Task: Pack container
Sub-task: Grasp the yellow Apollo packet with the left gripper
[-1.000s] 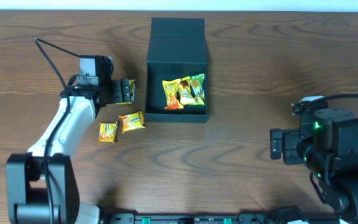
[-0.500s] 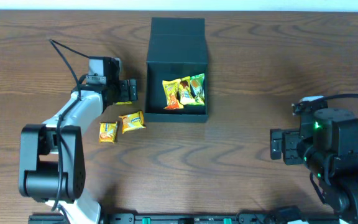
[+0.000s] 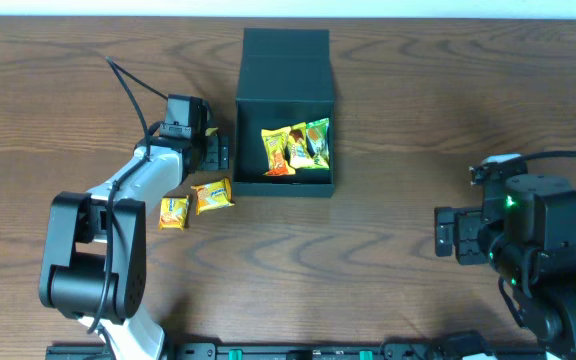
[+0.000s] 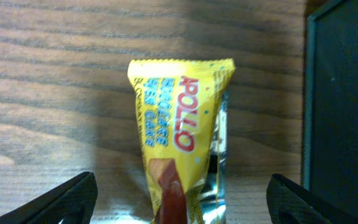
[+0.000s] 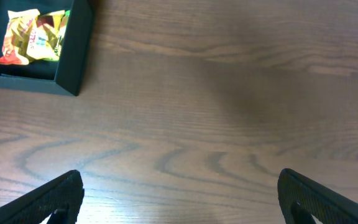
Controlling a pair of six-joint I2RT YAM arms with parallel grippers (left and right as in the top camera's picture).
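Container (image 3: 268,115): set at the far middle of the table (image 3: 418,120), with its lid (image 3: 285,50) folded back; snack packets (image 3: 295,148) are seen lying in its middle and right part, and the left part looks dark and unfilled.

Left pincer (image 3: 214,150): held low just beside the container's left wall, jaws wide. A yellow packet (image 4: 182,130) is framed between them, and no pad is seen touching it (its lower end runs out of the wrist view, so contact there cannot be ruled out).

Right pincer (image 3: 446,232): parked well apart on the right over bare wood, jaws wide, nothing between them.

Loose packets (image 3: 212,195): two are seen on the table near the container's front left corner.

Step in hand: judged to be the pick-up of the yellow packet.

Grip advice: the jaws should be centred on the packet's body, not its crimped end, and closed across the narrow width. Only a light squeeze is called for, since the glossy wrapper is likely to slip or crumple.

Carry advice: the packet should be raised above the wall's top edge before it is moved sideways, because that wall stands just beside it. It is best released over the unfilled left part.
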